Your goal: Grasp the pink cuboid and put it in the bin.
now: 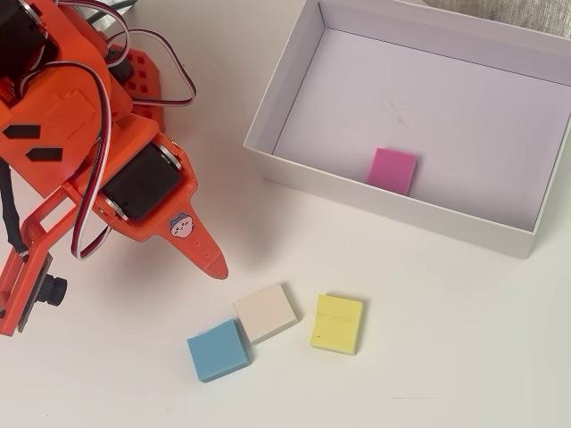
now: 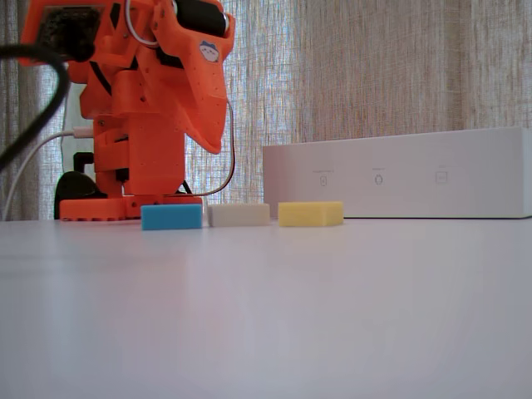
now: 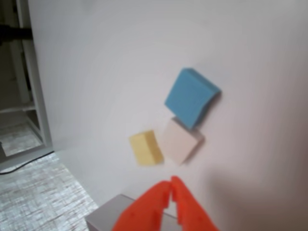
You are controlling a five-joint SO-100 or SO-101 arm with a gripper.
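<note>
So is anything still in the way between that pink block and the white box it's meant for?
No. The pink cuboid already lies on the floor of the bin, near its front wall. The hand is shut and empty, above the table by the other blocks.

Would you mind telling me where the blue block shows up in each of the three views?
Overhead view: blue block bottom centre-left, touching the beige block.
Fixed view: blue block left of centre, leftmost of the row.
Wrist view: blue block upper right of centre.
Shared landmark: the beige block, beside it in every view.
</note>
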